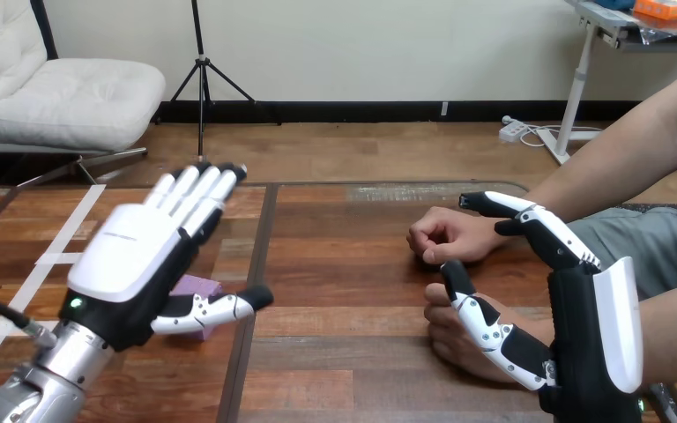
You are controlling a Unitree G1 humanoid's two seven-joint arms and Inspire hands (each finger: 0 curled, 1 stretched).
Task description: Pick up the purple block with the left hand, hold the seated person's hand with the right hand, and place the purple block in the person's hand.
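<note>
The purple block [199,287] lies on the wooden table [344,291] at the left, mostly hidden under my left hand [132,256]. That hand hovers above it, open, with straight fingers pointing away and the thumb stretched to the right. My right hand [582,326] stands at the right, open. Its fingers [538,225] reach over the wrist of the person's far hand [450,233], which is a loose fist on the table. Its thumb [494,330] lies across the person's near hand [454,339], which rests on the table. I see no fingers curled round either hand.
Both of the person's forearms come in from the right edge. A strip of white tape [62,242] runs across the table's left part. A dark seam [251,291] divides the tabletop beside the block.
</note>
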